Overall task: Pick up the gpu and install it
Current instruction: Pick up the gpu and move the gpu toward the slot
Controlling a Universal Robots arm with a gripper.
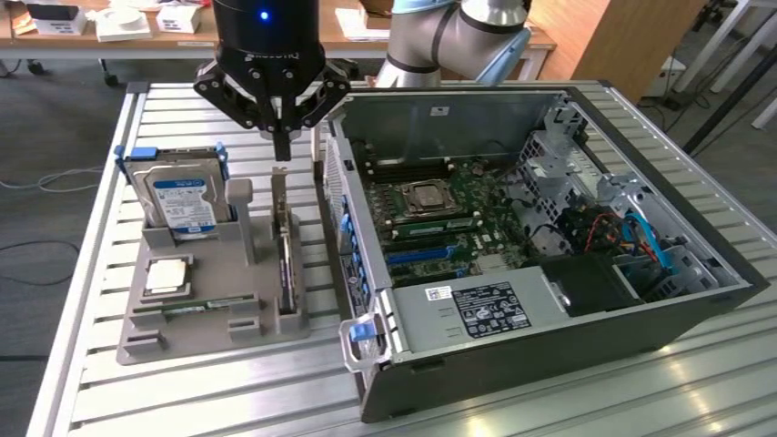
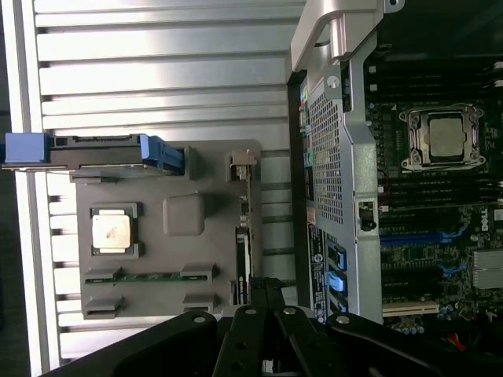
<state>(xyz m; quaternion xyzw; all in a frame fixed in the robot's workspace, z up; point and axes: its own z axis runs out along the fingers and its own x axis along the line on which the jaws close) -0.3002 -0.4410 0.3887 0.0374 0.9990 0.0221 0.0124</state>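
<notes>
Gripper [image 1: 282,150] hangs in the exterior view with its fingers together, holding nothing, just above the far end of the gpu [image 1: 287,264]. The gpu stands on edge in a gray tray [image 1: 182,341] beside the open computer case [image 1: 547,355]. A good pick, I judge, needs the fingers parted, squared across the thin edge, then a straight lift. I count one gpu, one hard drive [image 1: 182,196], one processor [image 1: 166,275] and one memory stick [image 1: 195,309].

In the wrist view the gripper [image 2: 266,289] sits over one end of the gpu [image 2: 244,251], with the same single hard drive [image 2: 94,149], processor [image 2: 111,230] and memory stick [image 2: 149,276].
</notes>
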